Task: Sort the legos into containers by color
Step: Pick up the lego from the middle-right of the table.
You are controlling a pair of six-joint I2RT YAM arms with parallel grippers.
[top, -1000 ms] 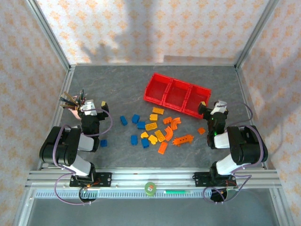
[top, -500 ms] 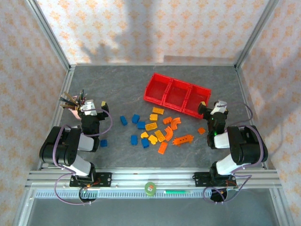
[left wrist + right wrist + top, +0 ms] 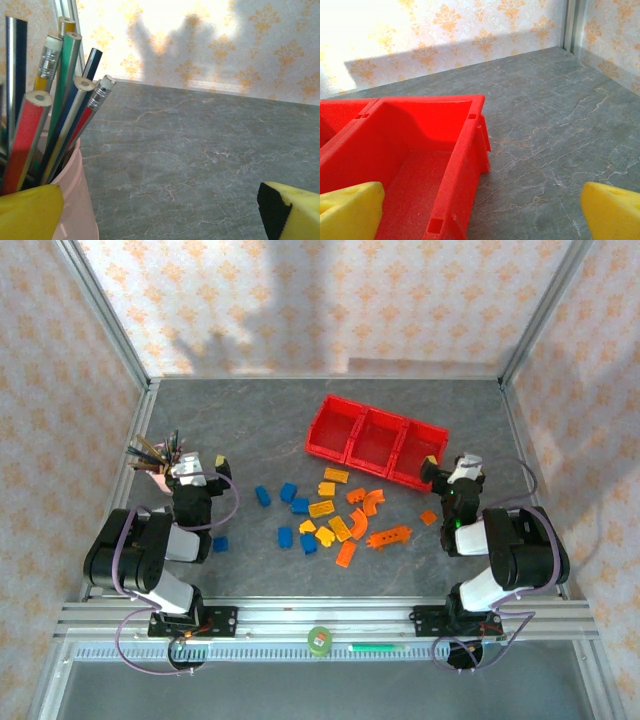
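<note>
Legos (image 3: 341,528) loose on grey tabletop (image 3: 250,430) between arms: blue leftward, yellow middle, orange rightward. Lone blue brick (image 3: 220,543) beside left arm, lone orange brick (image 3: 428,517) beside right arm. Left fingers (image 3: 30,212) spread wide, holding nothing, just beside pink pencil cup (image 3: 75,200). Right fingers (image 3: 350,212) spread wide, holding nothing, at near corner of right-end bin (image 3: 465,145). Red three-bin containers (image 3: 325,450) beyond legos, row angled across tabletop.

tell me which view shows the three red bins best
The top external view: all three red bins sit whole in a row, open tops visible. The right wrist view looks closely into the end bin and a corner of the next one, both cropped.
</note>
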